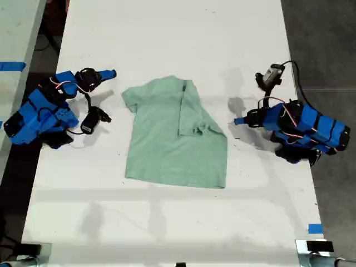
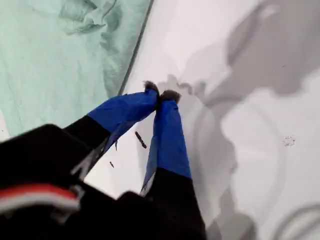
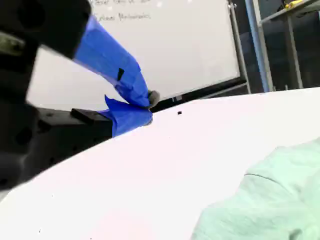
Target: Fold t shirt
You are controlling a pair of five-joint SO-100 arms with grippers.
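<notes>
The pale mint-green t shirt [image 1: 172, 139] lies flat in the middle of the white table [image 1: 167, 33], collar to the far side, with a small dark tag [image 1: 183, 86]. Its sleeve on the exterior view's right is folded in over the body. My first gripper [image 1: 238, 120] [image 2: 160, 93] is shut and holds nothing. It is low over the bare table, just off the shirt's edge [image 2: 60, 65] on the exterior view's right. My second gripper [image 1: 111, 73] [image 3: 149, 107] is shut and empty. It is raised off the shirt's sleeve [image 3: 270, 195] on the exterior view's left.
Both blue arms rest at the table's side edges in the exterior view, with dark floor beyond. A blue tape mark [image 1: 315, 228] sits near the front corner on the exterior view's right. A whiteboard [image 3: 165, 45] stands past the table's far edge in the second wrist view.
</notes>
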